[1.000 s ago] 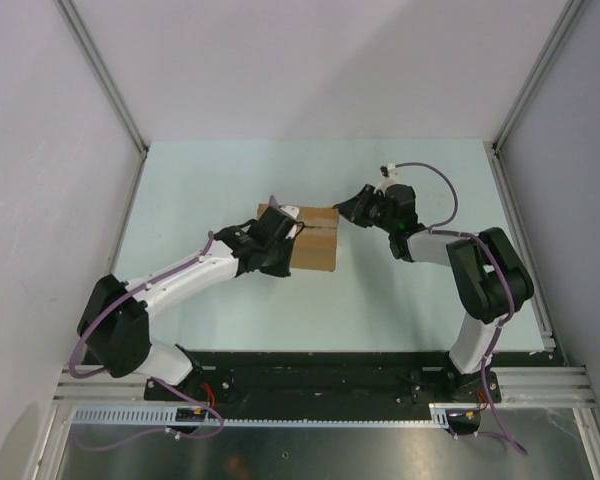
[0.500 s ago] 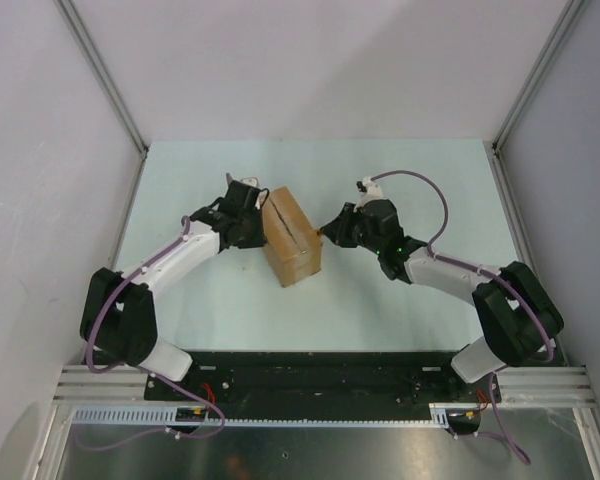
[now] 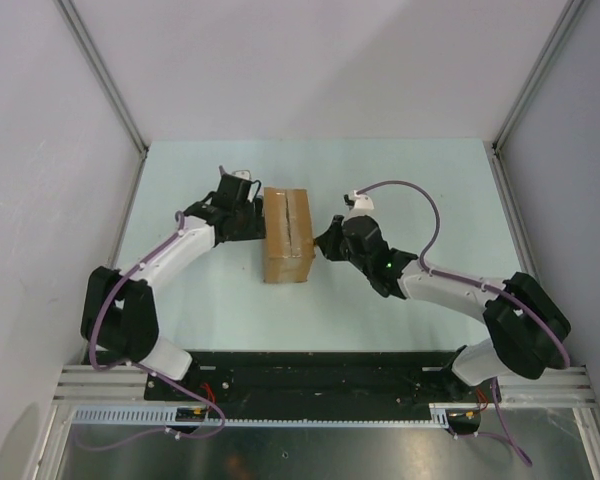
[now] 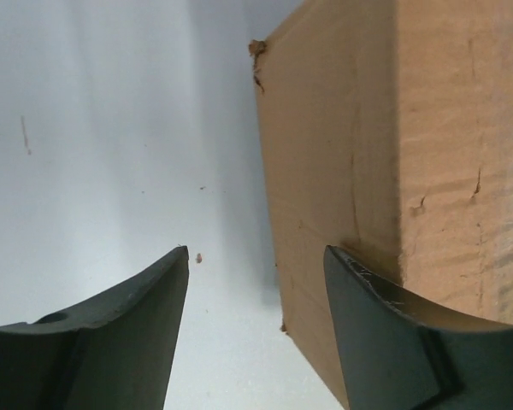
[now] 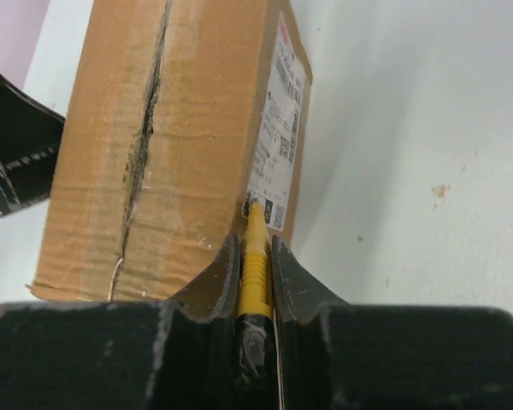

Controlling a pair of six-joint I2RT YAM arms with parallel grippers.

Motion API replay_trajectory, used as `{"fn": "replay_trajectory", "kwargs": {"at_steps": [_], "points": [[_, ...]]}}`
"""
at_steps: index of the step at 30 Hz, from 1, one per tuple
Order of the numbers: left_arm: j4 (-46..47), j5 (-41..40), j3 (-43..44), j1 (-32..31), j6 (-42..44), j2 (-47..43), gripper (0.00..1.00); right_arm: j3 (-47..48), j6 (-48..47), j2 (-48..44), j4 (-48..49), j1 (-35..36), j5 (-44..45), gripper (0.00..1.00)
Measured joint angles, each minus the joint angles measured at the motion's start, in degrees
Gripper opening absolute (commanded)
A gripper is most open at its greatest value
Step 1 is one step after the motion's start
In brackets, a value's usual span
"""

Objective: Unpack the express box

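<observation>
We clamp the knife [image 5: 255, 260] in our right claw [image 5: 255, 243] at the box [image 5: 179, 128], likely to cut; our left claw [image 4: 256, 253] stands wide alongside.

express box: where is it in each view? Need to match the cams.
Top external: the express box is at the centre of the frame.
Left wrist: it fills the right half, one side face and a corner.
Right wrist: upper left to centre, slit top showing.
Shared landmark: the left arm's fingers, at the box's left side in top external and at the left edge in right wrist.
</observation>
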Motion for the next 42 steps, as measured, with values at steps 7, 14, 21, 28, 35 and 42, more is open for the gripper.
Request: {"fn": "replay_trajectory", "kwargs": {"at_steps": [7,14,21,28,35,42], "points": [[1.0,-2.9,-0.1,0.2,0.9,-6.6,0.77,-0.4,1.9,-3.8,-5.5,2.8,2.4,0.0],[2.6,-0.8,-0.1,0.2,1.6,-10.4,0.76,-0.4,2.5,-5.9,-5.7,3.7,3.7,0.0],[2.6,5.2,-0.2,0.0,3.9,-5.5,0.73,-0.4,2.9,-5.9,-5.9,4.1,4.2,0.0],[2.6,6.2,-0.4,-0.5,4.0,-3.8,0.71,-0.4,2.9,-5.9,-5.9,4.3,4.3,0.0],[2.6,5.5,-0.4,-1.4,4.0,-2.4,0.79,-0.4,2.9,-5.9,-5.9,4.5,4.7,0.0],[2.5,3.3,-0.4,-4.2,6.4,-2.3,0.82,-0.4,3.0,-5.9,-5.9,4.7,4.7,0.0]]}}
